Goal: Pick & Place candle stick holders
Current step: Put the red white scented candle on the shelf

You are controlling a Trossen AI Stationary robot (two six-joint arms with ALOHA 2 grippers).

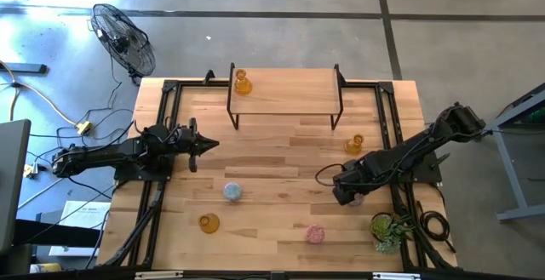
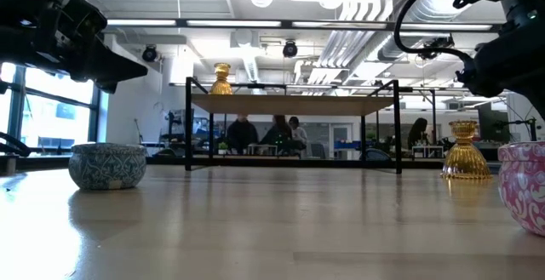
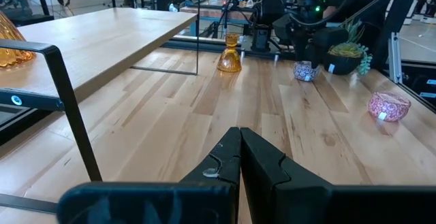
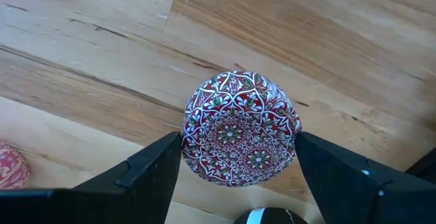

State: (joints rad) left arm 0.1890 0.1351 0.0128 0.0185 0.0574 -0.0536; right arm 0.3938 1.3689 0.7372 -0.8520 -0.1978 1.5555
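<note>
Down near the bench's right side, the right gripper [image 4: 238,157] hangs over a patterned holder [image 4: 239,129], its jaws apart, one finger on each side of the holder. Whether the pads touch it I cannot tell. In the high view this gripper [image 1: 351,191] hides most of that holder. The left gripper [image 1: 203,145] hovers over the left half of the bench [image 1: 281,148], jaws together and empty.

One amber holder [image 1: 242,82] stands on the raised shelf [image 1: 285,93] at the far side. A second amber holder [image 1: 354,144] stands on the bench just beyond the right gripper. A blue holder [image 1: 232,192] sits left of centre, a third amber one [image 1: 209,223] near the front left, and a pink holder [image 1: 315,233] near the front. A potted plant [image 1: 387,229] stands at the front right corner.
</note>
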